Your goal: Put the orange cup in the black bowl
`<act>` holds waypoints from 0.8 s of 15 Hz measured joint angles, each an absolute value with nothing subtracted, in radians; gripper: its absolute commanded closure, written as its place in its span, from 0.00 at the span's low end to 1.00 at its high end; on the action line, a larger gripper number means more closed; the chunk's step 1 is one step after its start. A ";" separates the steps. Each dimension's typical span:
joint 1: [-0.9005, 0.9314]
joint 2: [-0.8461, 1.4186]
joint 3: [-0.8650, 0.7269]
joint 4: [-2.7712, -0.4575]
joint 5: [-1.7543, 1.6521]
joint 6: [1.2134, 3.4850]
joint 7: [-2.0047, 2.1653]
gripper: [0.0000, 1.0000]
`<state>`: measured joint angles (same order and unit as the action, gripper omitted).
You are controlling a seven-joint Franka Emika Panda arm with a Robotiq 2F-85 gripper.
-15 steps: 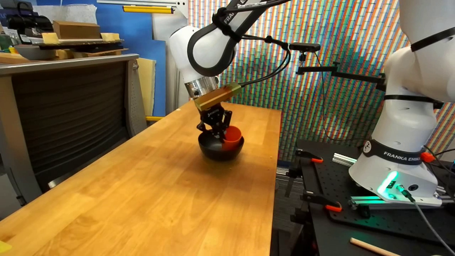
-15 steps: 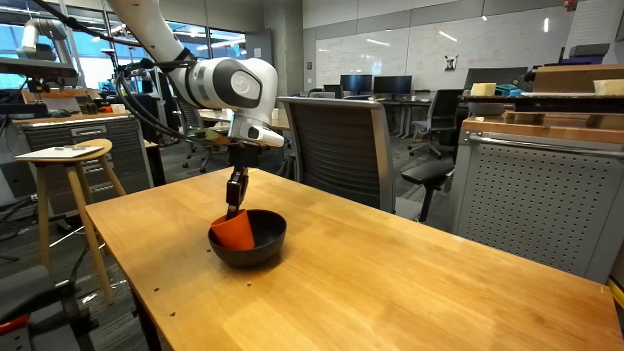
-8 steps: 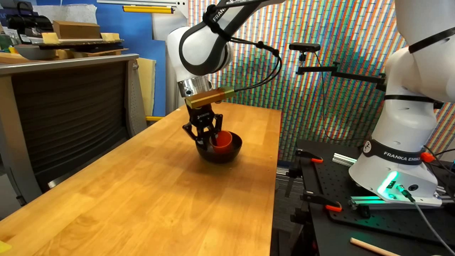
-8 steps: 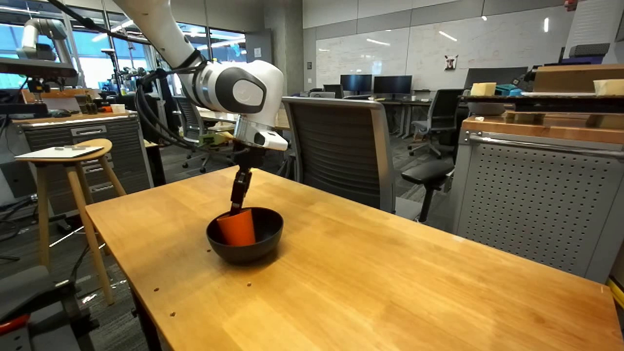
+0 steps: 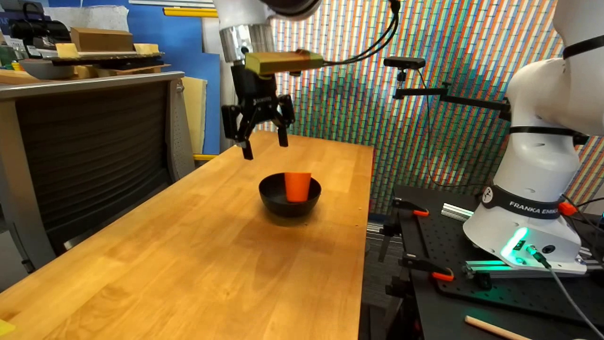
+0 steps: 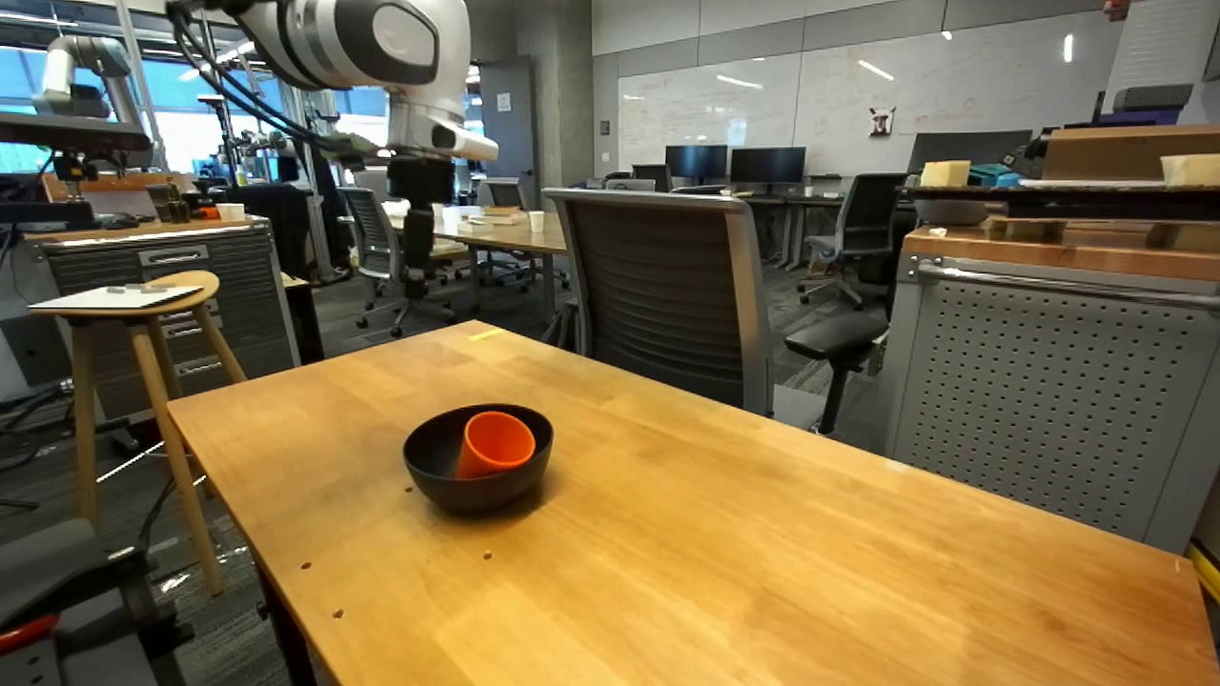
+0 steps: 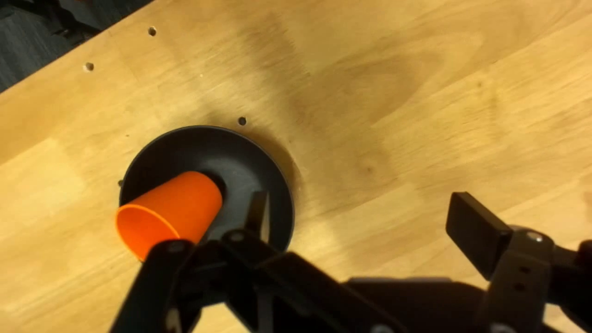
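Note:
The orange cup (image 5: pixel 297 187) rests inside the black bowl (image 5: pixel 283 208) on the wooden table. It leans against the bowl's wall, its mouth facing outward in an exterior view (image 6: pixel 498 443). Seen from the wrist, the cup (image 7: pixel 180 203) lies tilted over one side of the bowl (image 7: pixel 203 143), with its mouth past the rim at lower left. My gripper (image 5: pixel 265 144) hangs well above the table, up and to one side of the bowl. Its fingers are wide apart with nothing between them; in the wrist view bare wood, the orange cup and part of the bowl show behind the gripper (image 7: pixel 360 206).
An office chair (image 6: pixel 662 295) stands close against the table's long side. Along the opposite side, the table edge (image 5: pixel 367 226) drops to the floor before the robot's black base table (image 5: pixel 472 297). A wooden stool (image 6: pixel 186 286) is beyond the table's end.
The gripper has opened, let go of the cup and risen well clear of the bowl. The cup has tipped to lean another way inside the bowl, which shifted slightly early on.

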<state>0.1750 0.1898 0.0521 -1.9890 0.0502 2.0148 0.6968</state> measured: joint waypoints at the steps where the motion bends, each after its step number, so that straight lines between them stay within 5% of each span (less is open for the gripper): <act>1: 0.184 0.158 0.067 -1.976 0.035 1.972 0.687 0.00; 12: 0.276 0.272 0.188 -1.651 -0.033 1.693 0.350 0.00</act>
<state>0.2758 0.2718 0.1881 -1.6509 -0.0327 1.6928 0.3498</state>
